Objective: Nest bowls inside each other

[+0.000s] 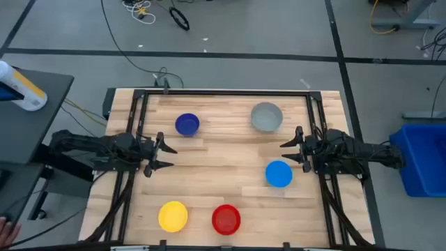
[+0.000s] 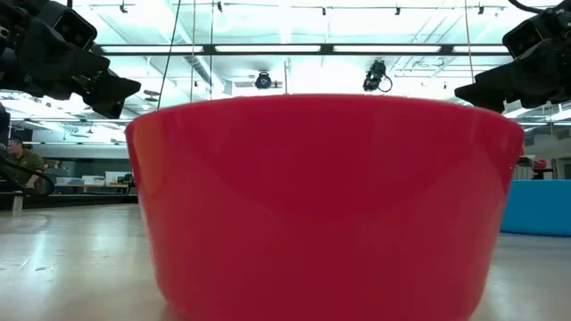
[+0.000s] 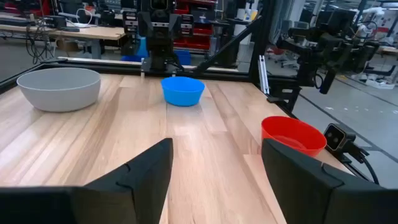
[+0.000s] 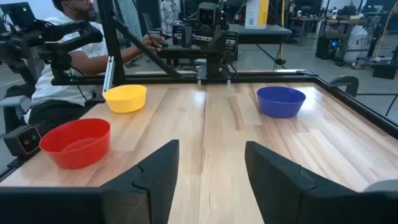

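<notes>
Five bowls stand apart, upright on their bases on the wooden table: dark blue (image 1: 187, 124) and grey (image 1: 266, 116) toward the far edge, light blue (image 1: 279, 173) at mid right, yellow (image 1: 173, 215) and red (image 1: 226, 218) near the front edge. My left gripper (image 1: 167, 157) stands open at the left side, its fingers pointing right, just in front of the dark blue bowl. My right gripper (image 1: 287, 150) stands open at the right side, pointing left, between the grey and light blue bowls. Neither has anything between its fingers.
A black frame (image 1: 226, 93) runs along the table's far edge and both sides. The low view is almost filled by the red bowl (image 2: 326, 205). A person sits beyond the table's left side (image 4: 74, 50). The table's middle (image 1: 223, 167) is bare wood.
</notes>
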Robot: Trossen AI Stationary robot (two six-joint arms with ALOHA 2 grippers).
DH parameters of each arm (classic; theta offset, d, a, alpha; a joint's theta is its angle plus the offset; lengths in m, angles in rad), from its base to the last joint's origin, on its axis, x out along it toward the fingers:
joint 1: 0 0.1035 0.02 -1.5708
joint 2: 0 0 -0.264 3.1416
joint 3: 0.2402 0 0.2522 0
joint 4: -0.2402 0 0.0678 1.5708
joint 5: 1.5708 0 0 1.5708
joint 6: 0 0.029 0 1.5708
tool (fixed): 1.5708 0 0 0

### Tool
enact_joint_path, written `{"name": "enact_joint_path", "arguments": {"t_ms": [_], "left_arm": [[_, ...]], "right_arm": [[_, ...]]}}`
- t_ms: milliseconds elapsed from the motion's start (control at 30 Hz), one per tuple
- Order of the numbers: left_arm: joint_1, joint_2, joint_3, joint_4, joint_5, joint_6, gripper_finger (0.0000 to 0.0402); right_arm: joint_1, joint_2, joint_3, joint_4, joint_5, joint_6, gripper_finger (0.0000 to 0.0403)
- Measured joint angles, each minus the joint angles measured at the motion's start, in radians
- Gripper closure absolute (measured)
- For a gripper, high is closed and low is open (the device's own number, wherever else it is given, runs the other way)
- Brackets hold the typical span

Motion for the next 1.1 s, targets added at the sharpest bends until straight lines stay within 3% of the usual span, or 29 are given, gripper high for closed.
{"name": "enact_joint_path", "arguments": {"t_ms": [1100], "left_arm": [[0.0, 0.0, 0.0, 0.0, 0.0, 0.0, 0.0146]], "right_arm": [[0.0, 0.0, 0.0, 0.0, 0.0, 0.0, 0.0206]]}}
